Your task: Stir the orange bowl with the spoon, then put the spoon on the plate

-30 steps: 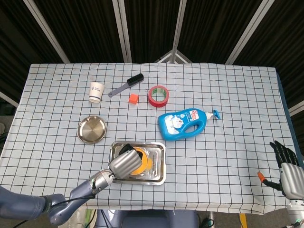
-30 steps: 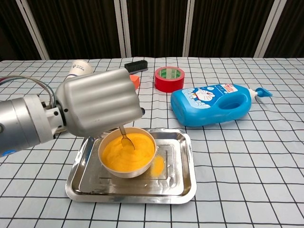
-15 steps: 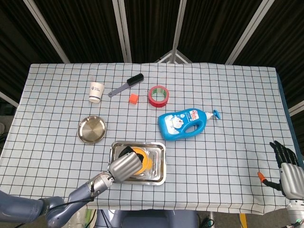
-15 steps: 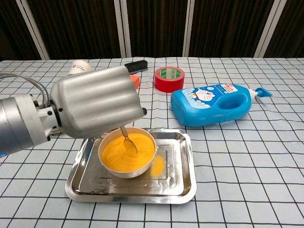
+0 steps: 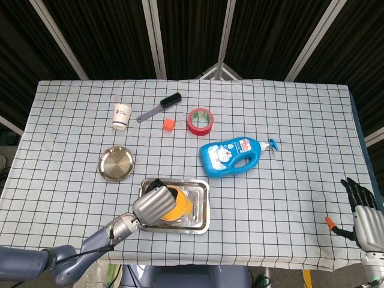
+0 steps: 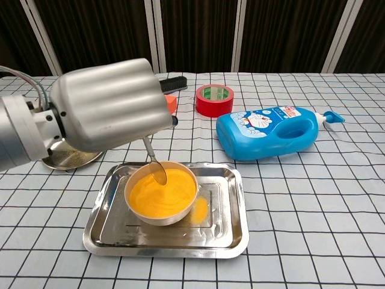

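Spoon [image 6: 157, 170] hung tip-down over the orange bowl [image 6: 161, 192] at lower left, the left hand [image 6: 108, 112] closed around its handle, presumably for stirring.

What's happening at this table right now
The robot's left hand holds a spoon with its tip in the orange bowl, which sits in a metal tray. It looks to be at the stirring stage; the spoon has not yet gone to the round plate to the tray's left. The right hand rests off the table's edge, fingers spread, holding nothing.
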### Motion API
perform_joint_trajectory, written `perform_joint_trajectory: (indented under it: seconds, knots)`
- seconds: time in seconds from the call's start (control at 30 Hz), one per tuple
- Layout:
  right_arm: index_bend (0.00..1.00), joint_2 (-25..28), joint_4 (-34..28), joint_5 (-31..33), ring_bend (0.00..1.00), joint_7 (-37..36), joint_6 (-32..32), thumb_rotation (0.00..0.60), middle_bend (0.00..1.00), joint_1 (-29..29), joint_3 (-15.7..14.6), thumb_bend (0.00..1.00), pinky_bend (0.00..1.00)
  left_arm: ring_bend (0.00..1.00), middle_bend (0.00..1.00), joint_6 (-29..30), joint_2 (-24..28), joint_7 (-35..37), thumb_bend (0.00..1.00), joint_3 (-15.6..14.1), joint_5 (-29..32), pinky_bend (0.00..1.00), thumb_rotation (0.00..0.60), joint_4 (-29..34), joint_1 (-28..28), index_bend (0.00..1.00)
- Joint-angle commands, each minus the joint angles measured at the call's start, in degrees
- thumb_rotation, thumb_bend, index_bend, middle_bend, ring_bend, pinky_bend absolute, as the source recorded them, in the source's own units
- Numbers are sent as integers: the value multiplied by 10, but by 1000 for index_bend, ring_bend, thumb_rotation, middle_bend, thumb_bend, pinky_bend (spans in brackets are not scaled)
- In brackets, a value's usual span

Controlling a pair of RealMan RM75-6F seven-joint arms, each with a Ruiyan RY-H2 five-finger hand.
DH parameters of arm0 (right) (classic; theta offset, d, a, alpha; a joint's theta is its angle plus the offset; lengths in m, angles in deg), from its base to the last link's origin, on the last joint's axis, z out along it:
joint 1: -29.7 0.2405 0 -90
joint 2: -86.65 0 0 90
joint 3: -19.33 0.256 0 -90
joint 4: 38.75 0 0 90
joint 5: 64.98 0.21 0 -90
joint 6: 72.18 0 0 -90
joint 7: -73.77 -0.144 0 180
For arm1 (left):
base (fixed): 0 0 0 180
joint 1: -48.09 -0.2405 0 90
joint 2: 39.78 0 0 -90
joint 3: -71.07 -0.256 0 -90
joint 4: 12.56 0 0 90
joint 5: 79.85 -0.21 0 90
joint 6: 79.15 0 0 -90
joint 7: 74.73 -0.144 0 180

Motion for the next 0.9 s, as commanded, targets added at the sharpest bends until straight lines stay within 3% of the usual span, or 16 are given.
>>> perform_joint_trajectory:
  seconds: [0.03, 0.43, 0.9]
  knots:
    - [0, 0, 0, 0, 0, 0, 0, 600, 0, 0, 0, 311, 0, 1000, 1000, -2, 4, 6, 886, 1, 1, 978, 600, 11, -3, 764]
    - [0, 0, -1, 1, 0, 0, 0, 600, 0, 0, 0, 311, 0, 1000, 1000, -13, -3, 11, 885, -19, -1, 979, 600, 25, -21, 765]
    - [0, 0, -1, 2, 0, 0, 1, 600, 0, -1, 1, 311, 0, 1000, 1000, -10, -25, -11, 886, 0, 11, 979, 600, -23, -28, 784]
